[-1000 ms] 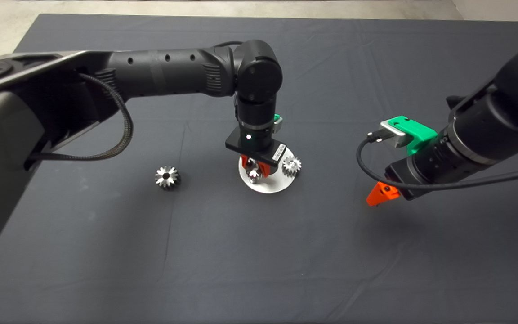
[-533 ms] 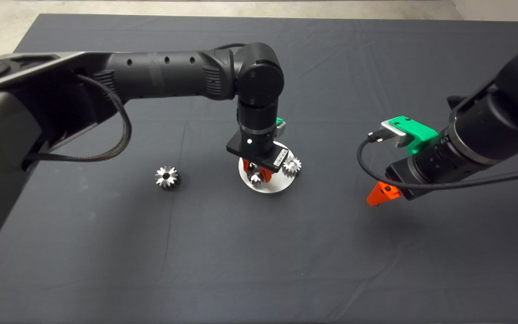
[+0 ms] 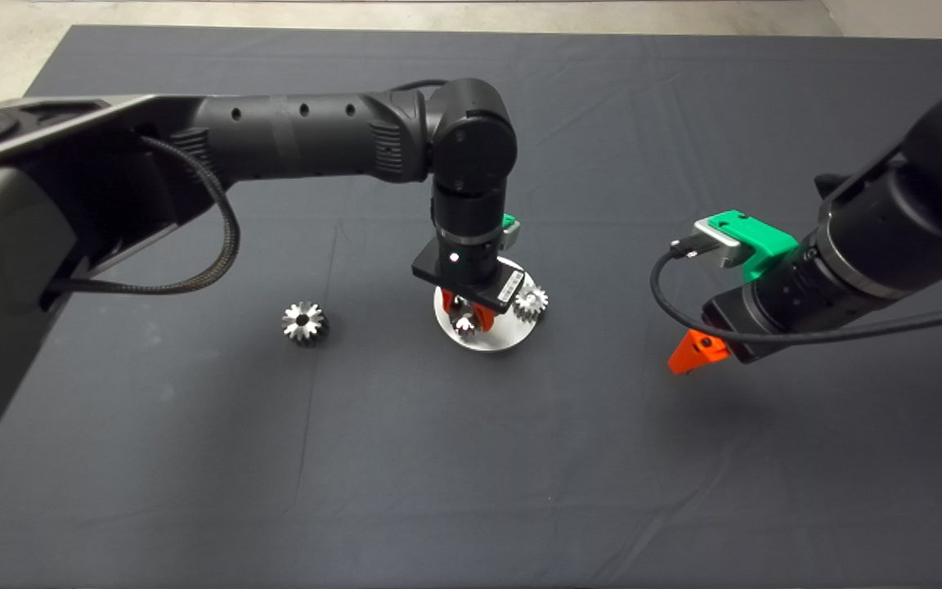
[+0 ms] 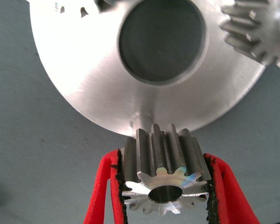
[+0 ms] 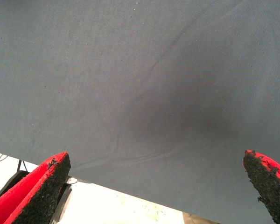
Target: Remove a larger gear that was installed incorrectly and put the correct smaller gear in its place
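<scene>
Dark grey mat (image 3: 471, 474) covers the whole table, a few creases in it, with a strip of pale floor past the far edge. Near the middle of the mat sits the round silver base plate (image 3: 497, 337), and that's where we're working.

Compared with a second ago, our left gripper (image 3: 468, 317) has dropped lower over the plate, and between half a second ago and now it has barely budged. So we reckon the descent is basically done and we're right at the seating step. The left jaws are clenched on the smaller gear (image 4: 164, 179), pads (image 4: 117, 186) pressed against its teeth on both sides, bore facing the wrist camera. It hangs at the near edge of the plate, just over the rim, but we can't tell if it's actually on a post or only touching down.

What's on the plate: one small gear (image 3: 531, 302) mounted at its right edge, a big round hole (image 4: 161, 41) through the middle with nothing in it, and a glimpse of something at the far rim in the left wrist view, too cut off to name.

The larger gear (image 3: 304, 321) is already off the plate, lying on the mat well to the left, apart from everything. So the removal half looks done.

Our right gripper (image 5: 154, 189) hovers over bare mat toward the right side, fingers spread wide and grasping nothing.
</scene>
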You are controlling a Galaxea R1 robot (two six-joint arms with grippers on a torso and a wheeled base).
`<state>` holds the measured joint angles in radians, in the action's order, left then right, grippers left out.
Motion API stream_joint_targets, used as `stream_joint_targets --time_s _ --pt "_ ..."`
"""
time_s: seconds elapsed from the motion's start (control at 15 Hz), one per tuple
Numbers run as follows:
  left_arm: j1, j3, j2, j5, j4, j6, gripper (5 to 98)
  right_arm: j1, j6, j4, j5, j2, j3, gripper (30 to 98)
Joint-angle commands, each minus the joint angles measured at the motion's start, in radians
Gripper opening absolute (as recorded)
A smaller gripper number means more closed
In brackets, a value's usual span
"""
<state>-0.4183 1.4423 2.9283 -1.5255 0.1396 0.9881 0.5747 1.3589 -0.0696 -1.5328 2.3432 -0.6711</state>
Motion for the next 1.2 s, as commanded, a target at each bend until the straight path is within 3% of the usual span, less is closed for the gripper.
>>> stream_joint_targets --time_s 0.0,0.33,1.13 --pt "-0.011 0.005 -0.004 -0.036 0.003 -0.003 24.8 0.025 0.002 0.031 -0.082 -0.005 0.009 97.7" --pt "-0.011 -0.007 -0.034 -0.045 0.002 -0.008 24.7 0.025 0.002 0.031 -0.082 -0.005 0.007 97.7" --pt "0.002 -0.023 0.004 -0.041 -0.002 -0.002 24.3 0.025 0.002 0.031 -0.083 -0.020 0.013 97.7"
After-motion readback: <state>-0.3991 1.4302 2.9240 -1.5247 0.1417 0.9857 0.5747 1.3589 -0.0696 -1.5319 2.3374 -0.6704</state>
